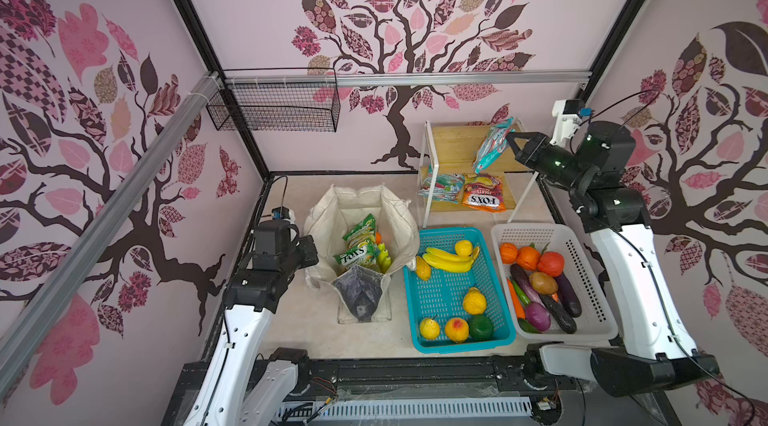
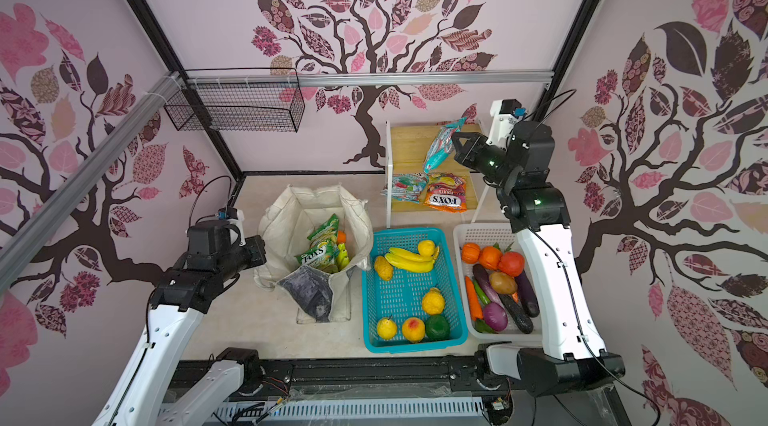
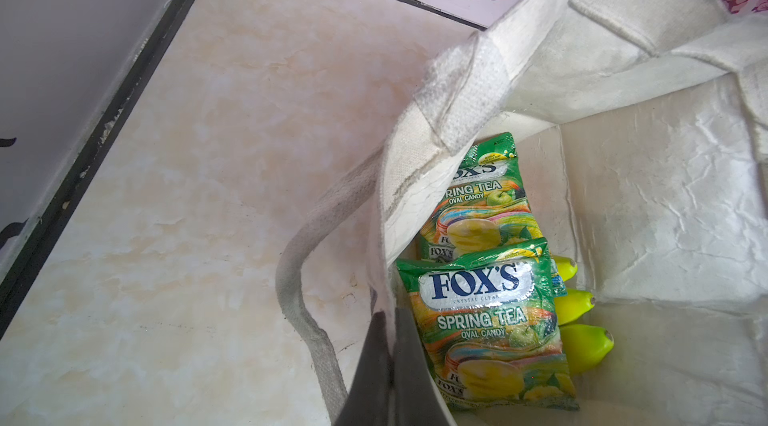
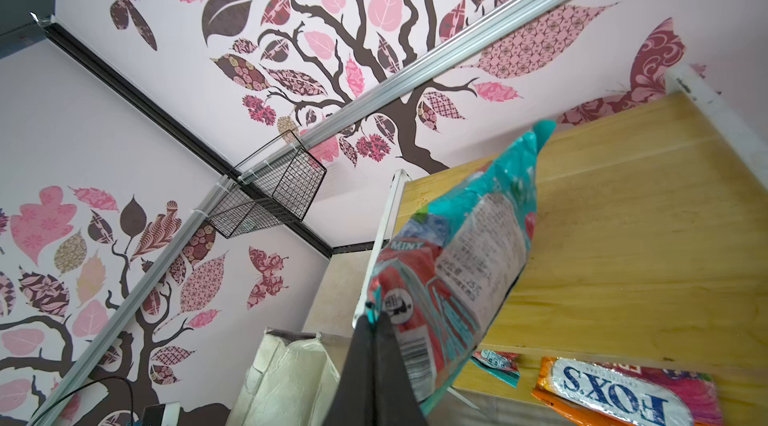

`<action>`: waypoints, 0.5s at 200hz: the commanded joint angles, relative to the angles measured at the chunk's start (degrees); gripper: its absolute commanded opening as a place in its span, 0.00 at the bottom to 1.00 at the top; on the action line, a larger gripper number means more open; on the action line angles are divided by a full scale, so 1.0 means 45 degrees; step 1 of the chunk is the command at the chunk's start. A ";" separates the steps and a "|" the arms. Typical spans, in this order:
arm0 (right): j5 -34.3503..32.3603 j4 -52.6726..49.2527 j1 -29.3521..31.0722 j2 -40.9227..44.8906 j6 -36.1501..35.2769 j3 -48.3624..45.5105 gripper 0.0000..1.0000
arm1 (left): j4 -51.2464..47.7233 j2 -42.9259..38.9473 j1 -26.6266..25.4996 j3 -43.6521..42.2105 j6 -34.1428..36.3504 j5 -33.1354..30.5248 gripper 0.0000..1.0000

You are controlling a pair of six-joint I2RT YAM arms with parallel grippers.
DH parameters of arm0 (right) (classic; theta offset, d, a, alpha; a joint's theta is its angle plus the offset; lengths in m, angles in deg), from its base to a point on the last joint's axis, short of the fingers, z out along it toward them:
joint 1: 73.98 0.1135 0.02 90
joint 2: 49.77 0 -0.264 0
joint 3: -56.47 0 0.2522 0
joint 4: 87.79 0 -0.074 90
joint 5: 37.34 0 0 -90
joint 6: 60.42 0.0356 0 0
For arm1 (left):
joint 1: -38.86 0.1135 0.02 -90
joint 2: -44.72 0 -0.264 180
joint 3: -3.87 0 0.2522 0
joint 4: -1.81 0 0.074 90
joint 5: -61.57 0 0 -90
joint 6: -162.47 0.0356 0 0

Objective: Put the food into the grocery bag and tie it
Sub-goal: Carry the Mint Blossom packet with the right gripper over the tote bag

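Two green packets (image 1: 353, 258) already bagged, the right gripper (image 1: 512, 140), upper right, pinches a teal packet (image 1: 492, 150) likely headed for the bag (image 1: 399, 212), whose rim the left gripper (image 3: 388, 316) clamps.

The canvas grocery bag (image 1: 399, 214) is standing open on the tabletop (image 1: 299, 320), two green FOX'S packets (image 1: 353, 258) leaning inside against a yellow banana bunch (image 1: 385, 260) (an orange (image 1: 378, 237) peeking out behind). The teal packet (image 1: 492, 145) is hanging in front of the shelf (image 1: 453, 141), pinched in the right hand (image 1: 510, 138).
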 commanded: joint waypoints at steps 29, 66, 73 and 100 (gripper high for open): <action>-0.1303 -0.1375 0.2101 0.0341 -0.1250 0.1795 0.00 | 0.0276 -0.0028 0.0033 -0.0284 0.0069 0.0136 0.00; -0.2040 -0.1802 0.4033 0.0316 -0.1716 0.2387 0.00 | 0.0276 -0.0024 0.0038 -0.0304 0.0069 0.0087 0.00; -0.2547 -0.2177 0.4605 0.0215 -0.2032 0.2806 0.00 | 0.0281 -0.0036 0.0038 -0.0318 0.0069 0.0056 0.00; -0.3795 -0.2906 0.6380 -0.0223 -0.2638 0.3630 0.00 | 0.0234 0.0065 0.0029 -0.0289 0.0069 0.0047 0.00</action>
